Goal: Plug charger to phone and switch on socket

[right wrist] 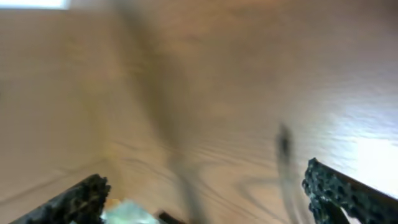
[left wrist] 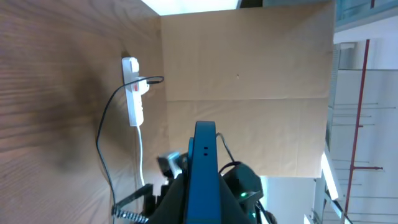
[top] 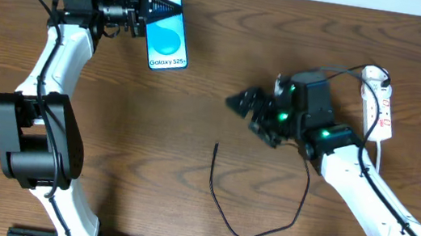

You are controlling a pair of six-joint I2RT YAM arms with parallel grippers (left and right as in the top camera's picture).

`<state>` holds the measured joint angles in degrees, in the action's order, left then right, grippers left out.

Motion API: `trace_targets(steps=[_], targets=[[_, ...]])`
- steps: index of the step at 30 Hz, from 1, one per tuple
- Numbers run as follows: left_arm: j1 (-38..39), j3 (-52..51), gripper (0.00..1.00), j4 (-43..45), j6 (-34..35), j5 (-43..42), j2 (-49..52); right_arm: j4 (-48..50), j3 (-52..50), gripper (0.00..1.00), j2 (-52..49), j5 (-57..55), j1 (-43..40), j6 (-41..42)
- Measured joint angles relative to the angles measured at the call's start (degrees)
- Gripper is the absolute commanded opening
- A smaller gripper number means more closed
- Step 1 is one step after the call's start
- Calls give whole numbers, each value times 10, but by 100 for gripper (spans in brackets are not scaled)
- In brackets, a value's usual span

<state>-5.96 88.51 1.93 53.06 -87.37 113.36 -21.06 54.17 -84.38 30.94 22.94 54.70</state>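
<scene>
Left pincer (top: pixel 150 6) grips phone (top: pixel 166 43) at its end.

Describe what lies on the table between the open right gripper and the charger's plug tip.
Nothing: in the overhead view, only bare wooden table separates the right gripper from the charger's plug tip.

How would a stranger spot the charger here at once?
On the wooden table, look at the lower middle of the overhead view. The charger lies there in a loose U, its free tip unplugged. It is thin and black, unlike the thick white cord of the power strip at right.
</scene>
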Motion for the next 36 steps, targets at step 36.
trace_targets(steps=[36], targets=[[0, 0, 8, 0, -10, -8, 0, -129, 6, 99, -108, -289, 207, -24]])
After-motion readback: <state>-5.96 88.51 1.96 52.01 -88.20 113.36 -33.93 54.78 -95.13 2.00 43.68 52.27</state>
